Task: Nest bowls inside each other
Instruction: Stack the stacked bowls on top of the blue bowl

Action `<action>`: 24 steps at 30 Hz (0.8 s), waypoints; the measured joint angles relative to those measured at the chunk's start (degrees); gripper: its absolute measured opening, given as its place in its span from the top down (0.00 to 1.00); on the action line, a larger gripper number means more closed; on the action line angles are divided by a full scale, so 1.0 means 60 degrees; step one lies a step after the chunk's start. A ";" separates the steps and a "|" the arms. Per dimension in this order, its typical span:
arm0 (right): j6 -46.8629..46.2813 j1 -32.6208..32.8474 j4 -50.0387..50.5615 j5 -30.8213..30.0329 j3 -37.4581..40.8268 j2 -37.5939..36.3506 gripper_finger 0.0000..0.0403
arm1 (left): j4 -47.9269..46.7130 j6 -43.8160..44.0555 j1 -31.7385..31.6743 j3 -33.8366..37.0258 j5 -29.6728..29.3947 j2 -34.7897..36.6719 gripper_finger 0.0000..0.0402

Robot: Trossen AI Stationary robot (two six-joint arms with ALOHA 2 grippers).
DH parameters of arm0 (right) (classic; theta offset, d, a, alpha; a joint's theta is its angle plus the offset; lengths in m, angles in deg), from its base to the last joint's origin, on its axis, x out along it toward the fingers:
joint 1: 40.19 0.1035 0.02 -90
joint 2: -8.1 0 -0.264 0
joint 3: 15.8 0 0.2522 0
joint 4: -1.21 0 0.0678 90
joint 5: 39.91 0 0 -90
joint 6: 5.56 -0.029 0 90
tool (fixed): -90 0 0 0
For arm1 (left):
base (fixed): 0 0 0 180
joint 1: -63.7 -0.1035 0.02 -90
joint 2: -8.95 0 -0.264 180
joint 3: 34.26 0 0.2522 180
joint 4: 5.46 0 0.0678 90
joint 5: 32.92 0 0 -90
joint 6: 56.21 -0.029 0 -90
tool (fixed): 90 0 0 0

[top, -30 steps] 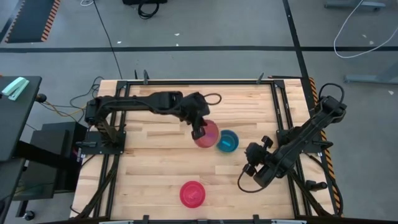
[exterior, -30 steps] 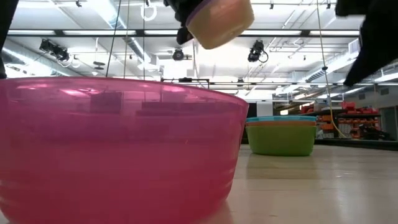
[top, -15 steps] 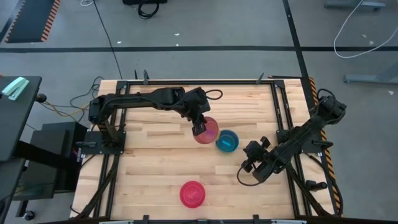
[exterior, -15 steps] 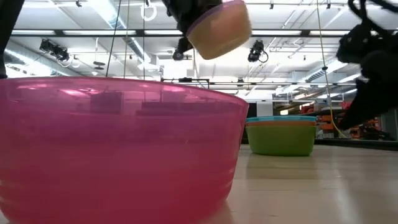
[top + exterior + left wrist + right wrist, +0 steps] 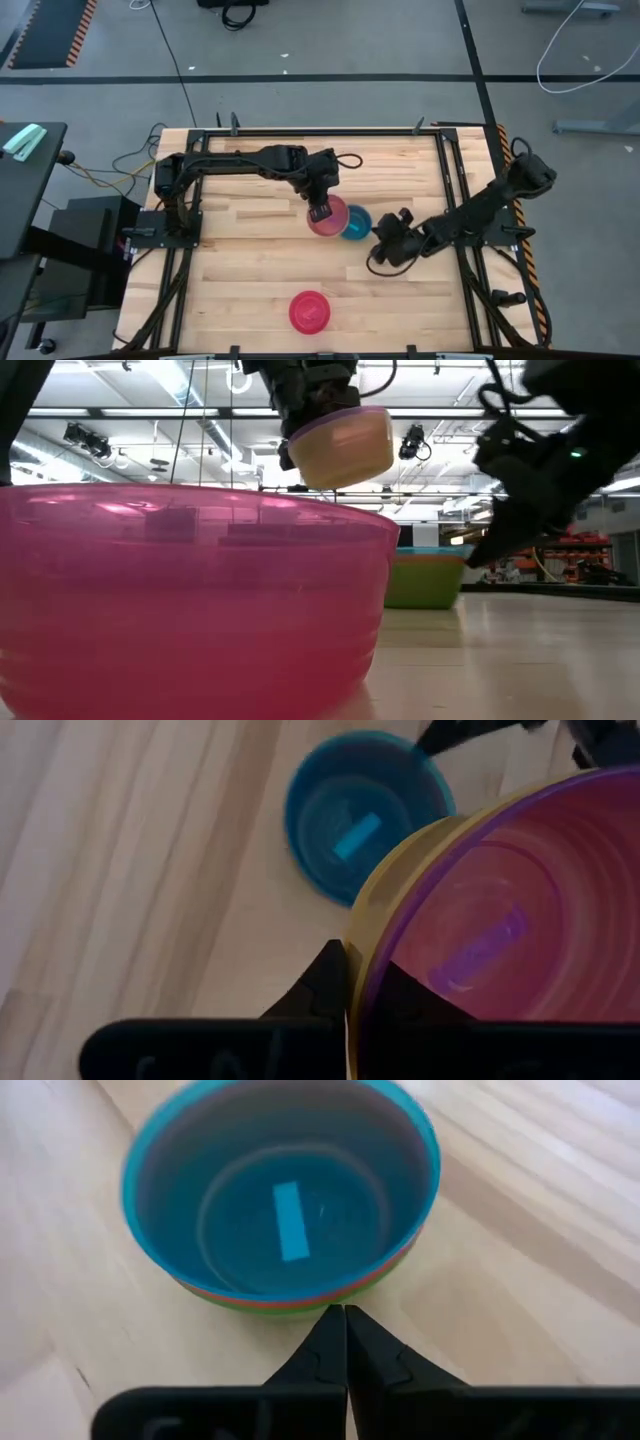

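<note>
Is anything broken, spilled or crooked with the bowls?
Nothing looks broken or spilled. The purple plastic bowl nested in a yellow one hangs tilted in the left gripper, off the table. The teal-topped stack of bowls and the pink-red plastic bowl sit upright.

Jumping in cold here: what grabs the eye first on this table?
The left gripper holds a purple bowl nested in a yellow one above mid-table. Beside it sits a teal-topped stack, with the shut right gripper at its rim. A lone pink-red bowl sits near the front edge.
</note>
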State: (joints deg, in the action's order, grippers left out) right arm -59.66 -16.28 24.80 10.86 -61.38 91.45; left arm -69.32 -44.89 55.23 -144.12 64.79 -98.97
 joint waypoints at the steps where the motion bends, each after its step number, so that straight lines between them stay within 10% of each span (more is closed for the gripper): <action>1: 0.0340 -0.0168 -0.0334 0.0101 0.0000 0.0000 0.99 | 0.0007 0.0003 0.0000 0.0000 0.0024 0.0000 0.97; 24: 0.3292 -0.1518 -0.2623 0.1554 -0.0015 0.0000 1.00 | 0.0051 -0.0005 -0.0435 -0.0011 0.0071 -0.0876 0.97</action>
State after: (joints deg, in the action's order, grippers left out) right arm -39.91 -25.39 9.06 20.18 -61.46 91.45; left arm -69.02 -44.92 52.63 -144.18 65.22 -104.22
